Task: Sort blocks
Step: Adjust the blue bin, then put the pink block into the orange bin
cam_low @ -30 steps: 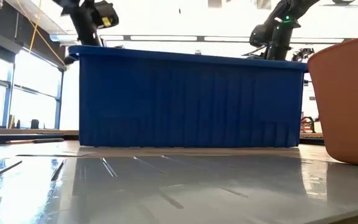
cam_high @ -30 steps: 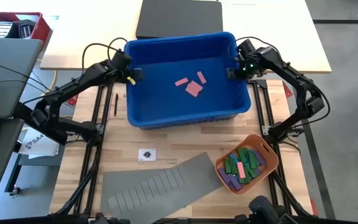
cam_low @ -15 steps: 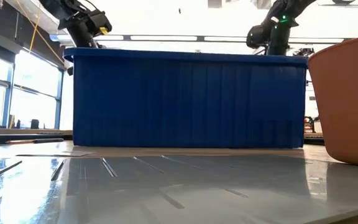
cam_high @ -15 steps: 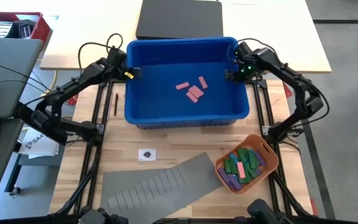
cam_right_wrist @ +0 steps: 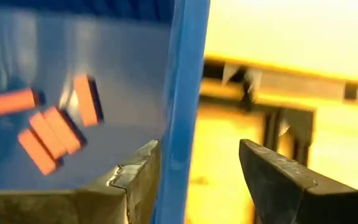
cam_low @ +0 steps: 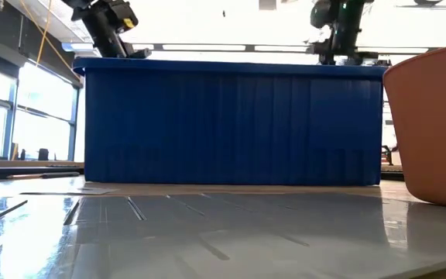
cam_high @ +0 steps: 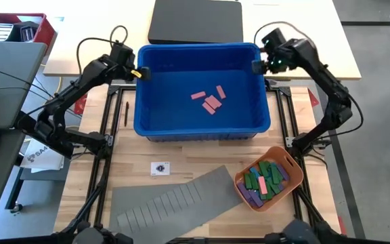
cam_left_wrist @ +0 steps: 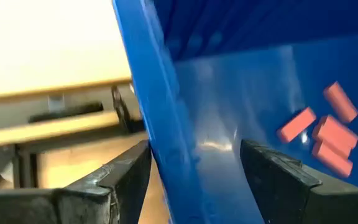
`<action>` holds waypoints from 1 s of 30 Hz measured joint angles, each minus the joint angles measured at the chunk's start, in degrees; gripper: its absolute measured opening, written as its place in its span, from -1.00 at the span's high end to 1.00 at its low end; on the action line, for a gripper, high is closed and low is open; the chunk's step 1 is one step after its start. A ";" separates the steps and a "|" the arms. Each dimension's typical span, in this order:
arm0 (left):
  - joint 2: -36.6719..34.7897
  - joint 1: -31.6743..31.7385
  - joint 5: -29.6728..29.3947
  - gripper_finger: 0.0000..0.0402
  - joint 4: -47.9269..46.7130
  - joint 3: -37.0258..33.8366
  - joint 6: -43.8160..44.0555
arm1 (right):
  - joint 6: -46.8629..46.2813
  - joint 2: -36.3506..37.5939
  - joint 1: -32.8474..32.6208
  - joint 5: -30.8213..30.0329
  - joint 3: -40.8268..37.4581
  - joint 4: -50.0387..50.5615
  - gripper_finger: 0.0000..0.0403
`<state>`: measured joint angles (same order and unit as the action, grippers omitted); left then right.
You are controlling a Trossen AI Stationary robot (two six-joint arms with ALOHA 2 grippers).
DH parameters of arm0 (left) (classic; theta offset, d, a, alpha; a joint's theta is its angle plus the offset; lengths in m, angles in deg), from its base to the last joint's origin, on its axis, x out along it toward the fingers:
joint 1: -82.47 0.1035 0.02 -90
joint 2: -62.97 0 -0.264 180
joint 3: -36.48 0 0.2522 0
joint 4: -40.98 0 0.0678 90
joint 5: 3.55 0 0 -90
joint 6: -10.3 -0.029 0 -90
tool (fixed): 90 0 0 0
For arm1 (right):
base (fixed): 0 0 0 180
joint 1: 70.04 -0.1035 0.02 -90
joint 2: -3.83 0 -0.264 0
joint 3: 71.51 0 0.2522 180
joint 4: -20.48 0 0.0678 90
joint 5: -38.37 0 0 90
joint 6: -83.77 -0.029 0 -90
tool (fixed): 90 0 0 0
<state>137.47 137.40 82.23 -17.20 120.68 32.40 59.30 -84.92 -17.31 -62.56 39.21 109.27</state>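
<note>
Left arm reaches in from the table's left side, elbow bent, left gripper point(cam_high: 135, 72) at the left wall of the blue bin point(cam_high: 202, 125), near its far corner; in the left wrist view its fingers point(cam_left_wrist: 120, 180) straddle the wall with a gap on both sides, so open, not clamping. Right arm mirrors it from the right side, right gripper point(cam_high: 259, 66) at the bin's right wall near the far corner; fingers point(cam_right_wrist: 138, 174) spread either side of the wall, open too. Bin sits flat on the table. Five pink blocks point(cam_high: 210, 99) lie loose on the bin floor near its middle. The other blocks point(cam_high: 266, 180), green, pink, purple, blue, sit piled in the orange tub point(cam_high: 284, 156) near the right front, beside the grey slotted sheet point(cam_high: 175, 200).
</note>
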 joint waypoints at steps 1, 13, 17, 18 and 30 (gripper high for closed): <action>-0.04 0.27 -0.16 -0.19 -0.15 1.07 -0.26 | 0.84 0.02 0.04 -0.96 1.96 0.21 -0.05; -0.22 0.46 -0.54 -0.18 -0.98 10.96 -1.88 | 15.21 0.11 -8.69 9.98 10.59 -15.21 -0.05; -0.25 -0.48 1.94 -0.18 -1.83 14.02 -1.90 | 12.39 -0.98 -12.82 15.43 4.01 -24.22 -0.05; -0.25 -0.89 2.63 -0.18 -2.14 14.75 -2.33 | 11.16 -1.63 -13.48 15.26 2.24 -25.86 -0.05; -0.31 -8.67 5.65 -0.18 -8.06 17.85 -4.85 | 6.39 -21.05 -12.58 12.66 1.44 -26.07 -0.34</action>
<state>137.16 128.73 87.88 -25.26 138.53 27.55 65.69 -105.97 -29.88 -49.90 40.65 83.19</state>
